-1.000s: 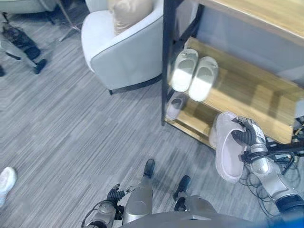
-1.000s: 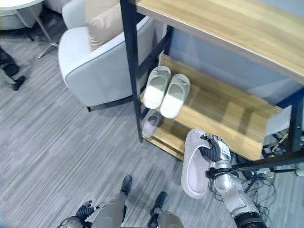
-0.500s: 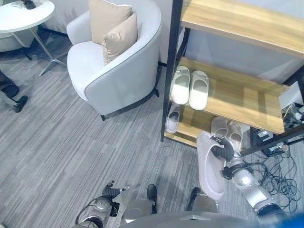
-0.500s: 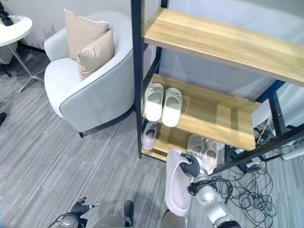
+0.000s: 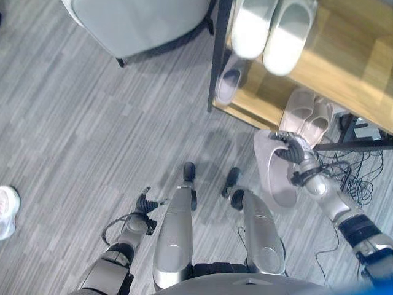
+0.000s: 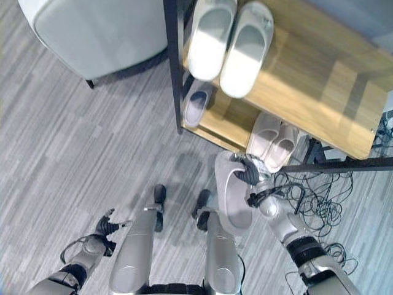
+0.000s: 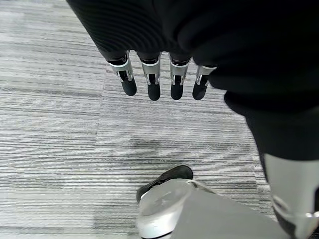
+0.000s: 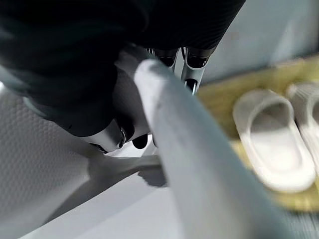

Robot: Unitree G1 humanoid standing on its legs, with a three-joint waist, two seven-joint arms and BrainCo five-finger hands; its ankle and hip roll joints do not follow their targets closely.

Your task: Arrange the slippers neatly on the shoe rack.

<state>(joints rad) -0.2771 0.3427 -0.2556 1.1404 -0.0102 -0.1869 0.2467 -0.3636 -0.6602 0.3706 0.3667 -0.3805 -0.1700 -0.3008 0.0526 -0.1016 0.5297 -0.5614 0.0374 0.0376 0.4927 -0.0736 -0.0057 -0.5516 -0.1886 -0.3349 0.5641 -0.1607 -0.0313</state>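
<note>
My right hand (image 5: 293, 153) is shut on the rim of a pale grey slipper (image 5: 276, 175), which hangs low over the floor just in front of the shoe rack (image 5: 344, 80). In the right wrist view the thumb (image 8: 115, 133) and fingers pinch the slipper's edge (image 8: 199, 169). A pinkish pair (image 5: 305, 117) lies on the bottom shelf right behind it. One small grey slipper (image 5: 228, 83) lies at that shelf's left end. A white pair (image 6: 228, 40) sits on the shelf above. My left hand (image 5: 146, 203) hangs open by my side, fingers (image 7: 149, 84) straight over the floor.
A light grey armchair (image 5: 141, 24) stands left of the rack's black post (image 5: 220, 55). Black cables (image 5: 353, 181) lie tangled on the floor to the right of the rack. A person's white shoe (image 5: 7, 212) is at the far left.
The camera has tipped down, so the whole picture has shifted. My right hand still holds the slipper in front of the bottom shelf, now lower.
</note>
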